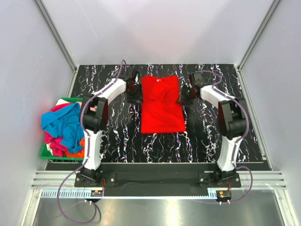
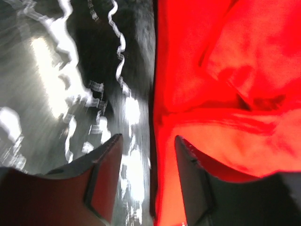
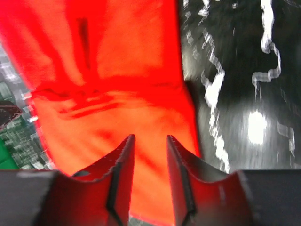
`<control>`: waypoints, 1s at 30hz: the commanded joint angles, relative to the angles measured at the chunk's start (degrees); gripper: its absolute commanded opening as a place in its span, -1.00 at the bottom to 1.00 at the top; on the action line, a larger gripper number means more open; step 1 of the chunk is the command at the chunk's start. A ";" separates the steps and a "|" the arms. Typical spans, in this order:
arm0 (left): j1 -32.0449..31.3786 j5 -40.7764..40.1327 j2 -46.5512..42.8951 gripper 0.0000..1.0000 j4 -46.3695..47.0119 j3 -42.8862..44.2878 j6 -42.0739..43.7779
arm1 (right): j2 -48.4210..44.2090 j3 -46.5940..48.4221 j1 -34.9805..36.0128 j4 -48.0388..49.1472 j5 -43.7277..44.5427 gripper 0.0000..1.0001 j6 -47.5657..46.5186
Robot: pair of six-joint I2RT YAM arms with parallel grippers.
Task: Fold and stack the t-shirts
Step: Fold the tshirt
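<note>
Red shirt [image 1: 162,106] lies flat mid-table [image 1: 117,136], sleeves folded in to a narrow rectangle, hem toward the arms, creased near the collar (lower half smooth). Left gripper [image 1: 134,96] is spread open across its left edge; right gripper [image 1: 186,96] is parted over its right edge, holding nothing. Other shirts [image 1: 63,127] are heaped in the green bin [image 1: 61,100], far left.

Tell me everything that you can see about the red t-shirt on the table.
The red t-shirt is bright, soft-looking cloth, lying flat on the black marbled table, collar at the far end. Its sides look folded inward into a long rectangle, creased in the far half. The left hand and right hand flank its side edges; contact is unclear.
</note>
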 commanded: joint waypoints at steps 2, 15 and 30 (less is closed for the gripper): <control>0.41 -1.90 -15.00 0.09 -2.30 -4.66 -0.82 | -12.40 -3.52 -0.22 -4.07 -0.13 -0.12 4.37; -6.27 11.29 -39.79 0.17 16.41 -47.14 -7.41 | -29.11 -29.80 -0.22 -3.46 -3.55 0.09 5.53; -8.47 11.38 -35.05 0.04 26.18 -56.47 -11.90 | -26.30 -40.18 -0.22 9.72 -4.43 0.01 8.78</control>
